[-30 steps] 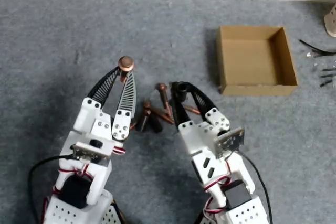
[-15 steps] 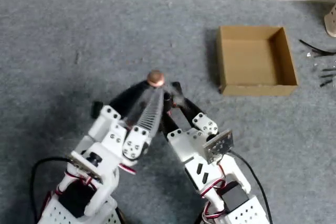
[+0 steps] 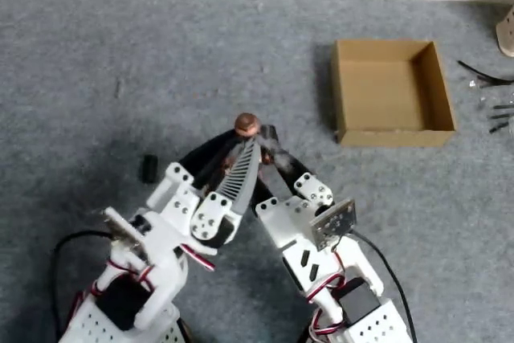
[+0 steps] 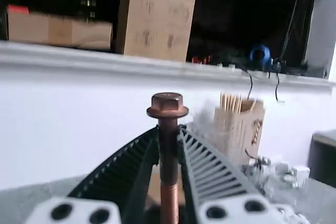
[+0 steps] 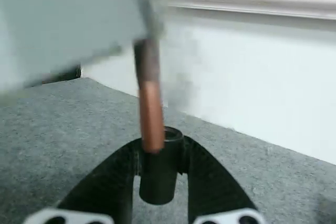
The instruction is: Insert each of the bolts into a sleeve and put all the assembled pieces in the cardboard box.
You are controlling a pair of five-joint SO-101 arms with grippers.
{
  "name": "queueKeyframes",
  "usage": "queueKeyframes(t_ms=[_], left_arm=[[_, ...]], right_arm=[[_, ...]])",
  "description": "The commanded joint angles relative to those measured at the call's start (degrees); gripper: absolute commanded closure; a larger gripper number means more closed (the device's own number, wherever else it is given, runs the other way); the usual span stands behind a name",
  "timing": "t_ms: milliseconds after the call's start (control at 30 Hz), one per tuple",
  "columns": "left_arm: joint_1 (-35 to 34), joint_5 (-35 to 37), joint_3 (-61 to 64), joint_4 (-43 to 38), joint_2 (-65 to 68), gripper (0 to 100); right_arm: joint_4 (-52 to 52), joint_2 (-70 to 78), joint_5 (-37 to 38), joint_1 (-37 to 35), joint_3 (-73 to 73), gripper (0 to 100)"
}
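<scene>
The high view shows the copper-coloured bolt (image 3: 246, 124) almost end-on. Its flanged head is recorded as a round disc, and little of the shank is exposed. The shank is disclosed by the wrist views.

In the left wrist view the left hand (image 4: 168, 129) is seen closed on the shank just under the head, with the ribbed fingers (image 4: 207, 166) pressed to either side. The head is directed away from the wrist.

In the right wrist view the black sleeve (image 5: 159, 174) is gripped between the fingers of the right hand (image 5: 160, 153). It is held upright with its open mouth uppermost. The bolt's long axis is recorded as near vertical with a slight lean, head up and plain end down. The lower end is placed at the sleeve's rim. Whether it has entered the bore cannot be determined.

Both hands are located together above the middle of the grey bench (image 3: 120, 54). A loose sleeve (image 3: 149, 168) is noted only from above, lying on the bench near the left arm and apart from both hands. The cardboard box (image 3: 434, 130) is set open side up, well apart from the hands, toward the right arm's side.
</scene>
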Motion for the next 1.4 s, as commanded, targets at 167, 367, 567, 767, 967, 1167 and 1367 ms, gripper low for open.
queueKeyframes(t_ms=[167, 367, 567, 767, 967, 1167, 1367], left_arm=[[-7.5, 0.4, 7.5, -18.1, -1.1, 100], [-8.0, 0.6, 2.8, -19.3, -1.1, 100], [-8.0, 0.7, 1.6, -10.8, -1.0, 100], [-8.0, 9.3, 2.6, -9.1, -0.8, 100], [-8.0, 10.1, 2.0, -9.6, -0.9, 100], [-8.0, 10.3, 0.9, -9.1, -0.8, 100], [-4.7, 10.2, 3.8, -9.2, -0.8, 100]], right_arm=[[-0.2, -1.3, 0.9, -0.8, 6.5, 99.4], [0.0, -1.3, 0.9, -0.8, 6.5, 99.4], [0.0, -1.3, 0.9, -0.8, 6.5, 99.4], [0.0, -1.3, 0.9, -0.8, 6.5, 99.4], [0.2, -1.3, 0.9, -0.8, 6.5, 99.4], [0.2, -1.3, 0.9, -0.8, 6.5, 99.4], [0.2, -1.3, 0.9, -0.8, 6.5, 99.4]])
